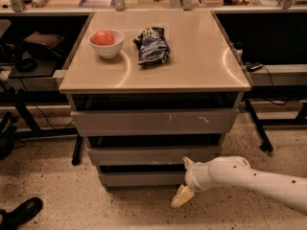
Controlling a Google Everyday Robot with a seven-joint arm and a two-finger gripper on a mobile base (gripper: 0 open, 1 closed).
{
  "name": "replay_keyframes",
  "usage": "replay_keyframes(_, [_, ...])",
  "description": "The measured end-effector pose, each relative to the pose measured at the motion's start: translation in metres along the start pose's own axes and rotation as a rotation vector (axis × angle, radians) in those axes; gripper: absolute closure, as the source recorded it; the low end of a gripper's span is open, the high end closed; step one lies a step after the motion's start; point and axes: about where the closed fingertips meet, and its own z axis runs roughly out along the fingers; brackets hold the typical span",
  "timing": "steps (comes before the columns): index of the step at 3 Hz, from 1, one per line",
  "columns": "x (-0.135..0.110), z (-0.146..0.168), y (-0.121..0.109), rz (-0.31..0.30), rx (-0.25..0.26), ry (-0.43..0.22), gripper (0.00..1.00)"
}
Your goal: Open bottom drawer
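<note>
The bottom drawer [139,178] is the lowest and narrowest grey front of the cabinet, sitting just above the floor. It looks flush or nearly so under the middle drawer [148,155]. My gripper [185,179] is at the right end of the bottom drawer's front, on a white arm [254,178] coming in from the lower right. It is open: one pale fingertip [182,196] hangs below the front's lower edge and the other shows near its top edge. Nothing is held.
The top drawer [153,122] is the widest and has pale scratch marks. On the tan tabletop [192,66] stand a white bowl with a red fruit [106,42] and a dark chip bag [152,45]. A black shoe [21,213] is on the speckled floor at lower left. Desks and cables flank the cabinet.
</note>
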Motion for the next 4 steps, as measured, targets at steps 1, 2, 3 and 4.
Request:
replay_keyframes(1, [0.0,0.0,0.0,0.0,0.0,0.0,0.0])
replay_keyframes(2, [0.016,0.036,-0.002,0.037,0.005,-0.021,0.0])
replay_keyframes(3, [0.047,0.095,-0.022,0.1,0.043,-0.076,0.0])
replay_keyframes(4, [0.074,0.137,-0.044,0.199,0.094,-0.143,0.0])
